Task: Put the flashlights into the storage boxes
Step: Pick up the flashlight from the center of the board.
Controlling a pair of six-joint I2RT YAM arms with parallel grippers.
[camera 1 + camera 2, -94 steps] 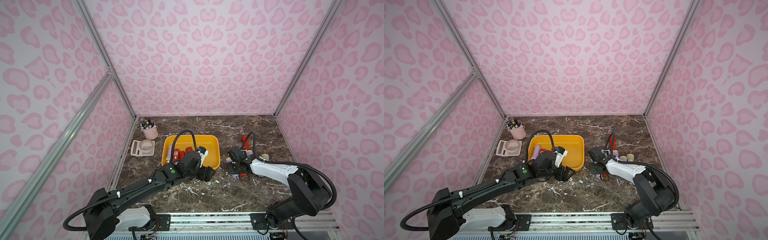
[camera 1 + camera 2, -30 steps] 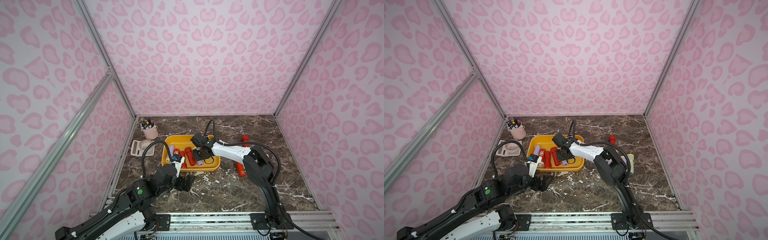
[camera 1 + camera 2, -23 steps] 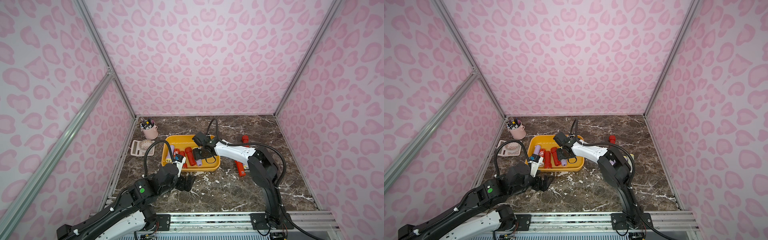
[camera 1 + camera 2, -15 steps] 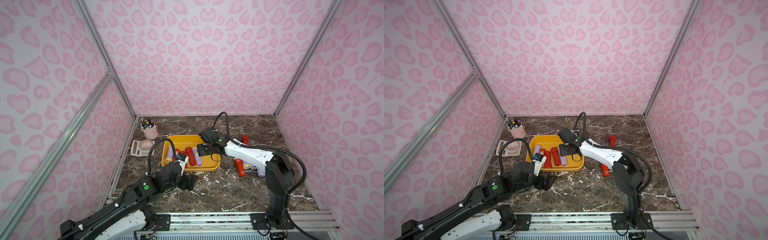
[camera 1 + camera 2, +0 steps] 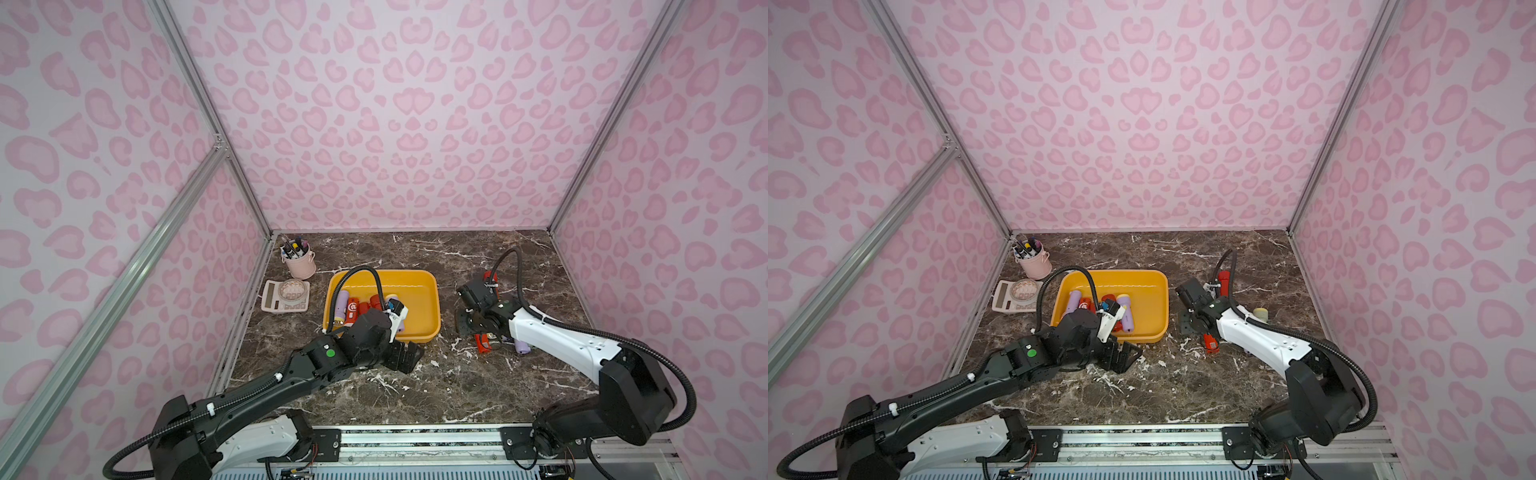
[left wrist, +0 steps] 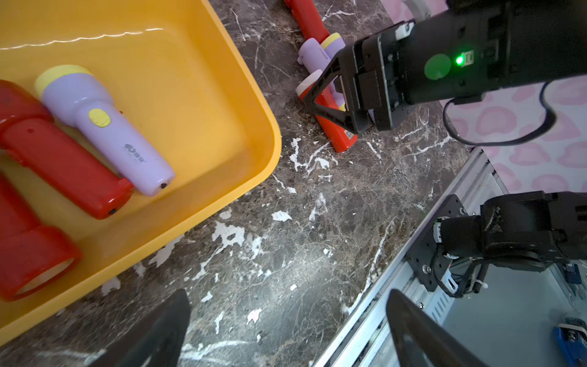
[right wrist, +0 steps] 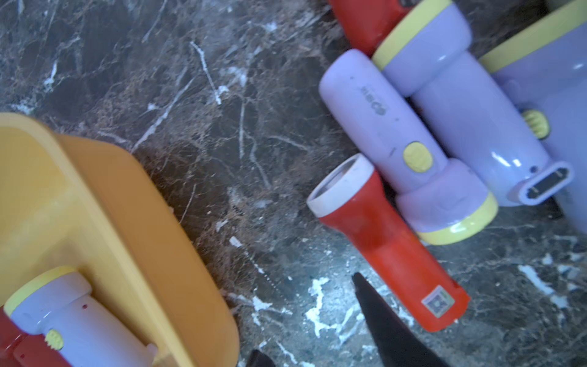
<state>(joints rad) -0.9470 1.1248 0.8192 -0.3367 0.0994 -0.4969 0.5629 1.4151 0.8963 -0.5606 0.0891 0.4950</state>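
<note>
Half a second ago my right arm was reaching over the yellow tray [image 5: 417, 297]; it has since swung right, and the right end effector [image 5: 471, 328] now hangs over the loose flashlights on the counter [image 5: 436, 386], right of the tray. Its fingers stand apart in the right wrist view with only bare counter between them, gripping nothing. The lilac flashlight [image 5: 1125, 316] it hovered above then lies in the tray beside the red flashlights [image 6: 63, 159], unmoved. The left end effector [image 5: 405, 355] has edged a little right and farther in; it is spread wide and empty, just off the tray's near right corner.

Under the right end effector a red flashlight [image 7: 387, 244] lies on the counter, butt end toward the near edge, touching a lilac one [image 7: 403, 152]; a second lilac one [image 7: 460, 105] presses against that. Another red one [image 5: 488, 277] lies farther back; a pale one [image 5: 1260, 312] lies right of the pile.

A strip of bare counter separates the tray's right wall from that pile; the tray's right third is bare floor; the near half of the counter is open down to the rail [image 5: 415, 434]. The pen cup [image 5: 300, 264] and calculator [image 5: 284, 296] sit far left, well apart from both arms.
</note>
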